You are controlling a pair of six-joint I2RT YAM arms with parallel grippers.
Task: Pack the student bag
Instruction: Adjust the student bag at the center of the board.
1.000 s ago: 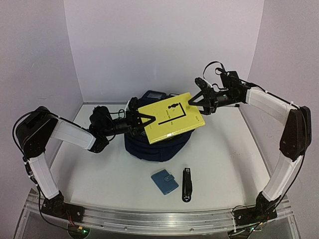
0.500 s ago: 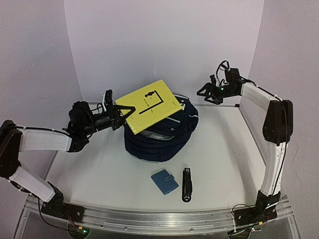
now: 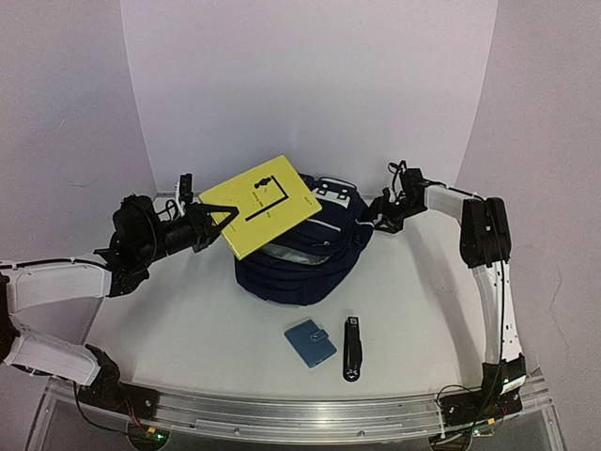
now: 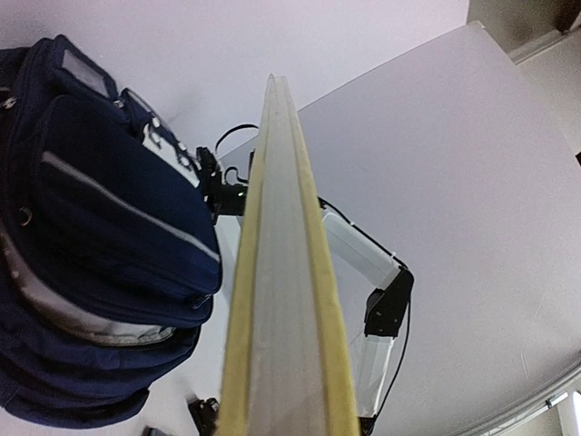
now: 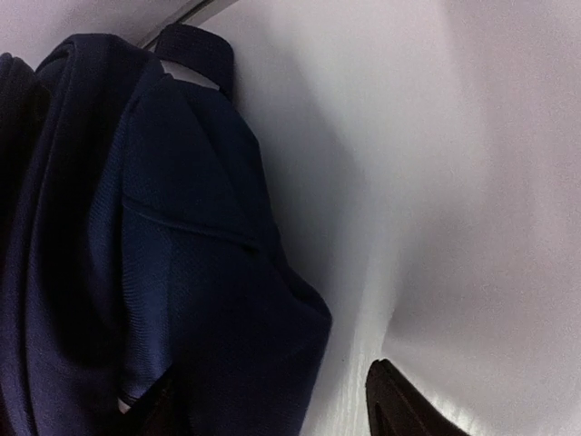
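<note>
The student bag (image 3: 299, 261), dark navy with thin white stripes, lies in the middle of the table, white patches at its far top. My left gripper (image 3: 217, 219) is shut on the left edge of a yellow book (image 3: 263, 202) and holds it tilted above the bag's left side. The left wrist view shows the book edge-on (image 4: 281, 300), the bag (image 4: 100, 236) to its left, and my fingers hidden. My right gripper (image 3: 375, 215) is open at the bag's upper right edge. In the right wrist view navy fabric (image 5: 172, 272) lies between the jaws, with one fingertip (image 5: 399, 404) over the table.
A small light-blue snap wallet (image 3: 310, 341) and a slim black object (image 3: 352, 348) lie side by side near the front edge. White walls close in the back and both sides.
</note>
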